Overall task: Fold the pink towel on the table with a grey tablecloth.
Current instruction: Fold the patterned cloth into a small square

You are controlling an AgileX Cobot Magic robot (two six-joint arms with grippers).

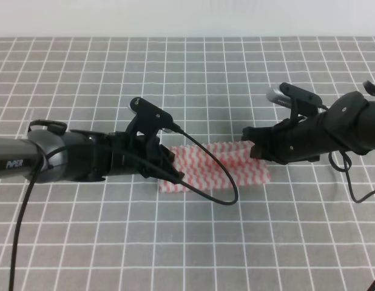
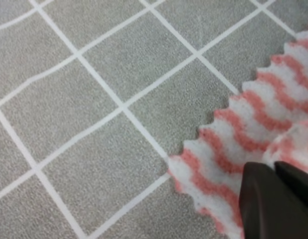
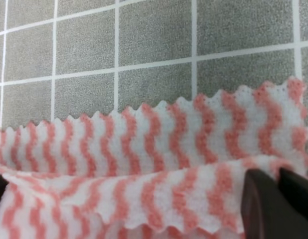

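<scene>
Left pincer point(image 1: 166, 162), right pincer point(image 1: 251, 145) flank pink towel point(image 1: 221, 167)

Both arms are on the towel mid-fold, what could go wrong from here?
1. The left pincer grips only the pink towel near its jagged corner, so the thin cloth may slip free.
2. The upper layer in the right wrist view looks rippled; the fold may land uneven.
3. The left arm's cable lies across the towel and could drag it.
</scene>
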